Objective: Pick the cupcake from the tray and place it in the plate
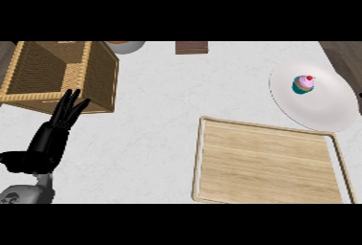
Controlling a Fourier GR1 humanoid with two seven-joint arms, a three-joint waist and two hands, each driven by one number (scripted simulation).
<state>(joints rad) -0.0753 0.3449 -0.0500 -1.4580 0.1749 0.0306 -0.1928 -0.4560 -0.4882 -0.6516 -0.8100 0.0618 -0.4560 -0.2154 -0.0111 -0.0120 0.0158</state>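
Cupcake seen on the plate; tray bare; left hand far off at the lower left.

The cupcake is found upright on the white plate at the upper right, a little above and left of the plate's middle; the wooden tray lies just below and left of the plate, nothing resting on it; the placing is judged done, or very nearly so; the left hand is noted at the lower left with fingers straight and released, grasping nothing, pointing up toward the wicker basket; the cupcake lies well apart from it, up and to the right across the whole counter; the right hand is not to be seen, so its state cannot be told; whether the cupcake leans slightly is hard to judge, it being small in this view; the right side would be the nearer for any further move.
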